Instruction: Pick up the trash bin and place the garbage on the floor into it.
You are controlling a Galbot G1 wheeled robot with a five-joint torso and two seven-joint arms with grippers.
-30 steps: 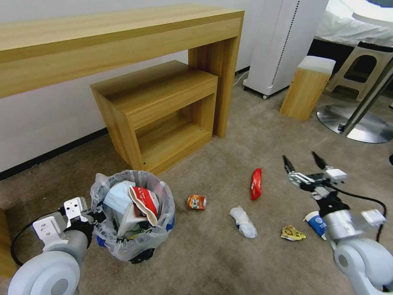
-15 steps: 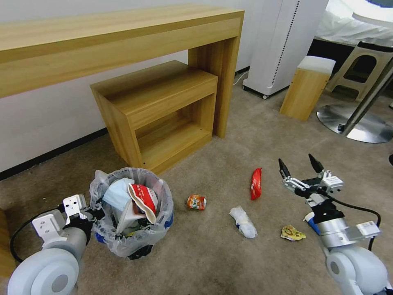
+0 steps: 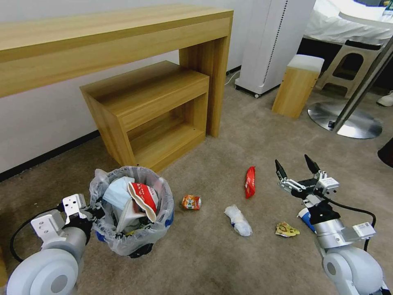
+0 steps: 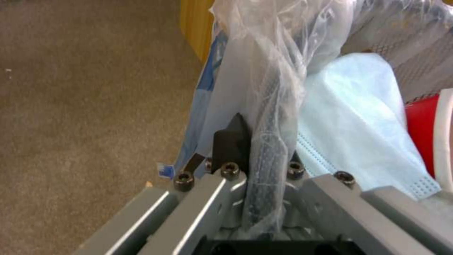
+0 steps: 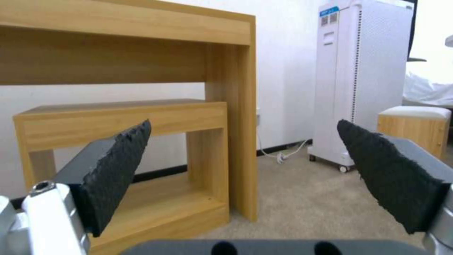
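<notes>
The trash bin (image 3: 132, 213) sits on the floor (image 3: 213, 262) at seven o'clock in the head view, the left gripper (image 3: 95, 214) at its nine o'clock rim. The right gripper (image 3: 297, 168), spread wide and empty, hovers at four o'clock, a paper cup beneath it and a crumpled yellow wrapper beside it. Left wrist view: fingers (image 4: 232, 141) pinched on the bagged rim. Right wrist view: pads (image 5: 118, 170) far apart, wooden furniture and a white cabinet-like unit ahead.

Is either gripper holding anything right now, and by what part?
The left gripper is shut on the trash bin, pinching its bagged rim. The right gripper is open and empty above the floor.
</notes>
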